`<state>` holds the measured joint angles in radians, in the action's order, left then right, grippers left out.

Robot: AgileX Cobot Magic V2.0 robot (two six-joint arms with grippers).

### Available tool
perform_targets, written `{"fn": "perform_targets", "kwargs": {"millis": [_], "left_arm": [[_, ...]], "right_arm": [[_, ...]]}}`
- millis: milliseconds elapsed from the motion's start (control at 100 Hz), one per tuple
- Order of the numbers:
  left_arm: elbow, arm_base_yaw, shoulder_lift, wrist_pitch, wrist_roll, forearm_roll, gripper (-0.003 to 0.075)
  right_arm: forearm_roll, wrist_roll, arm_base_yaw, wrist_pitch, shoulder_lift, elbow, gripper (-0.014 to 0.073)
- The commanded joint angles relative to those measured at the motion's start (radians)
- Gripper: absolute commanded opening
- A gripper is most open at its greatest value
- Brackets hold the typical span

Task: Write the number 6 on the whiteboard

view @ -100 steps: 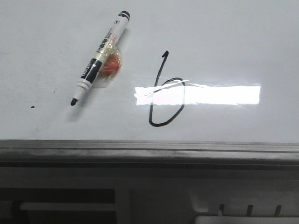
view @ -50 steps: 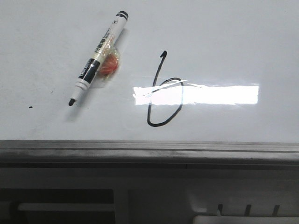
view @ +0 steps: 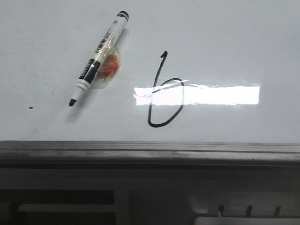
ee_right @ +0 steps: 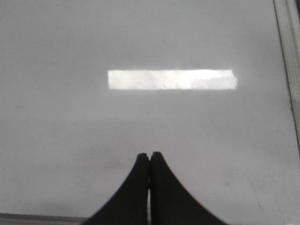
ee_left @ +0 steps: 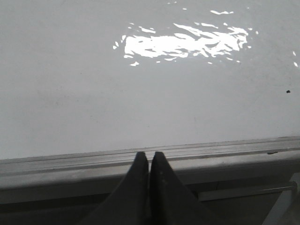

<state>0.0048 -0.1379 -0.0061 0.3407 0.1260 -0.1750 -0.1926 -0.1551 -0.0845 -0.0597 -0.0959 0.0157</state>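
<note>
The whiteboard (view: pixel 234 42) fills the front view, with a black hand-drawn number 6 (view: pixel 161 93) near its middle, the loop crossing a bright glare strip. A black-and-white marker (view: pixel 98 58) lies uncapped on the board left of the 6, tip toward the near edge, with a small red-orange piece taped to its barrel. Neither gripper shows in the front view. My left gripper (ee_left: pixel 149 154) is shut and empty over the grey rail of the whiteboard (ee_left: pixel 140 108). My right gripper (ee_right: pixel 149 155) is shut and empty above bare whiteboard (ee_right: pixel 70 131).
A grey metal rail (view: pixel 150 152) runs along the board's near edge, with dark robot structure below it. A tiny black dot (view: pixel 31 108) marks the board at the left. A board frame edge (ee_right: pixel 288 70) shows in the right wrist view.
The front view shifted slightly between one second ago and half a second ago; since then nothing has visibly moved. The marker and the 6 keep their places on the board.
</note>
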Motion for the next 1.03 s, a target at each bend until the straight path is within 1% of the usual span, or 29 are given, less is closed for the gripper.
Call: {"fn": "perform_targets", "kwargs": {"millis": [0, 270, 1020], "left_arm": [[0.043, 0.002, -0.029, -0.042, -0.01, -0.018, -0.0019], [0.043, 0.002, -0.029, -0.042, -0.01, -0.018, -0.0019], [0.043, 0.002, -0.029, -0.042, -0.01, -0.018, -0.0019]], "right_arm": [[-0.013, -0.002, -0.006, 0.032, 0.004, 0.025, -0.0071], [0.007, -0.002, -0.006, -0.246, 0.126, 0.025, -0.0071], [0.009, -0.002, -0.006, -0.24, 0.125, 0.025, -0.0071]]}}
